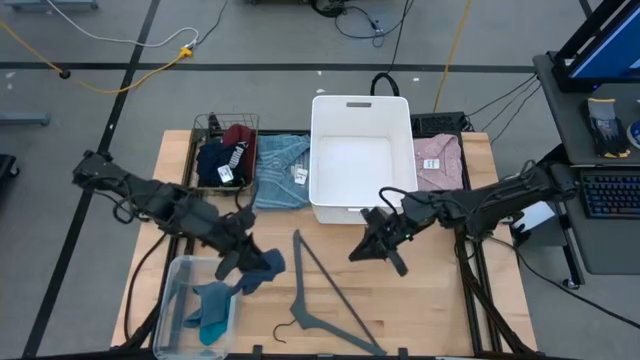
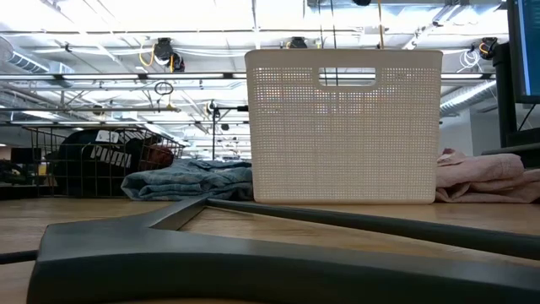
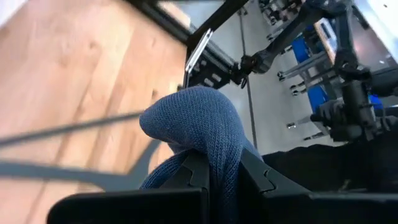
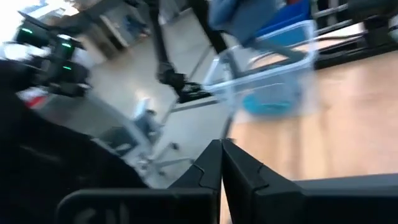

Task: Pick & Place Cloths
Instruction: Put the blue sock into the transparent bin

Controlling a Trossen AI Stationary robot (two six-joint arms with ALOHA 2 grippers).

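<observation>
My left gripper is over the table's near left part, just right of a clear plastic bin, and is shut on a slate-blue knit cloth. A teal cloth lies in that bin. My right gripper hovers shut in front of the white basket, touching nothing. Navy and maroon cloths fill a wire basket. A folded light-blue cloth lies left of the white basket and a folded pink one lies to its right. My left gripper pinches the slate-blue cloth between its two fingers at a bunched fold. A rounded bulge of the cloth sticks out past the fingertips, and more hangs beside them. The fingers point slanting toward the table's right.
A grey plastic hanger lies on the wood between the two grippers, its hook toward the near edge; it fills the low view's foreground. The white basket stands at the far middle. Bare wood lies near the right front corner.
</observation>
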